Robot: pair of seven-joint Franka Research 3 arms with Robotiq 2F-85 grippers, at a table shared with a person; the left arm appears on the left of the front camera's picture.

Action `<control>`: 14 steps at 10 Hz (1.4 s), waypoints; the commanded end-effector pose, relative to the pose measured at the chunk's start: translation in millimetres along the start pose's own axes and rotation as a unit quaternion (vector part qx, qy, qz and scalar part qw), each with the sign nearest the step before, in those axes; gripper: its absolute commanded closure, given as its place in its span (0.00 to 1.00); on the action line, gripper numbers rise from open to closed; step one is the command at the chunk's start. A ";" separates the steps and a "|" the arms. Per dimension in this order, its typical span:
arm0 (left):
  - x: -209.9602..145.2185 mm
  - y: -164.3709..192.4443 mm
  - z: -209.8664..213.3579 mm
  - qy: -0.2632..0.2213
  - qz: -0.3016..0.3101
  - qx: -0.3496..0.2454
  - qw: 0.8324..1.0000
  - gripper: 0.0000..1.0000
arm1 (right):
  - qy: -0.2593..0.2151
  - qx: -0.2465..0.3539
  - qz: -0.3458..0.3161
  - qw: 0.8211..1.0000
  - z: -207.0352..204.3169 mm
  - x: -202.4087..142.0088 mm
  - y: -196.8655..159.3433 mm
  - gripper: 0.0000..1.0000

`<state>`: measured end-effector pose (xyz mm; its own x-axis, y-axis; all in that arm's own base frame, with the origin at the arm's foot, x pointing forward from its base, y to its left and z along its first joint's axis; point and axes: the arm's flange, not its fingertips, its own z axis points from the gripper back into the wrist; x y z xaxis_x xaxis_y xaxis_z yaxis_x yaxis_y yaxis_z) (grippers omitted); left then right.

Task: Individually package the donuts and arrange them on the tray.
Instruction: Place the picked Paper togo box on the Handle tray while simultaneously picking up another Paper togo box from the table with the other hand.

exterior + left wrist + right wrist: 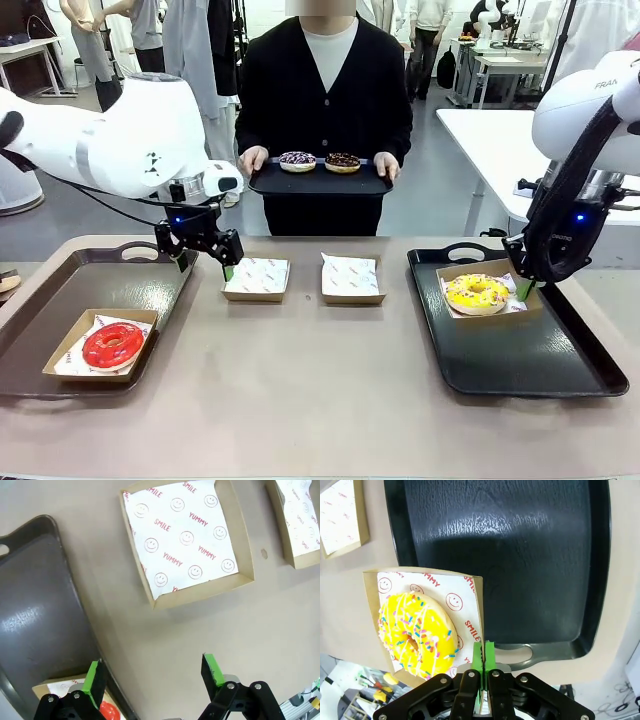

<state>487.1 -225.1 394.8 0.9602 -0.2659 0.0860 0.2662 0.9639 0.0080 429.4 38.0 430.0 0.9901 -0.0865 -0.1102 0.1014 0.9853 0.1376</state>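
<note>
The yellow sprinkled donut (477, 292) (415, 632) lies in a paper-lined cardboard box (522, 306) held up over the back of the right black tray (540, 365). My right gripper (525, 290) (483, 652) is shut on that box's edge. A red donut (113, 345) sits in its box on the left tray (60, 290). My left gripper (207, 266) (152, 675) hangs open over the table between the left tray and an empty box (257, 278) (187, 540). The person holds a black tray (320, 182) carrying a purple-white donut (297, 160) and a chocolate donut (342, 161).
A second empty paper-lined box (352, 278) (300, 520) sits at the table's middle. The front half of the right tray (520, 555) is bare. The left tray (40, 620) has room behind the red donut's box. The tabletop's near side is free.
</note>
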 end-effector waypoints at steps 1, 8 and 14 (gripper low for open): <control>12.5 -10.6 -4.8 0.002 -0.006 -0.006 1.000 0.00 | -0.001 0.005 -0.002 1.000 0.8 -1.2 -0.1 0.98; 49.5 -7.4 -14.9 -0.044 0.011 -0.035 0.998 0.00 | -0.001 0.005 -0.002 1.000 0.8 -1.2 -0.1 0.98; 44.6 -9.2 -14.1 -0.034 0.001 -0.024 0.999 0.00 | -0.001 0.005 -0.002 1.000 0.8 -1.2 -0.1 0.98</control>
<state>530.4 -246.3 384.2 0.9542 -0.2539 0.1581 0.2644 0.9632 -0.0484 429.4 38.0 430.0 0.9902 -0.0865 -0.1101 0.1014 0.9853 0.1376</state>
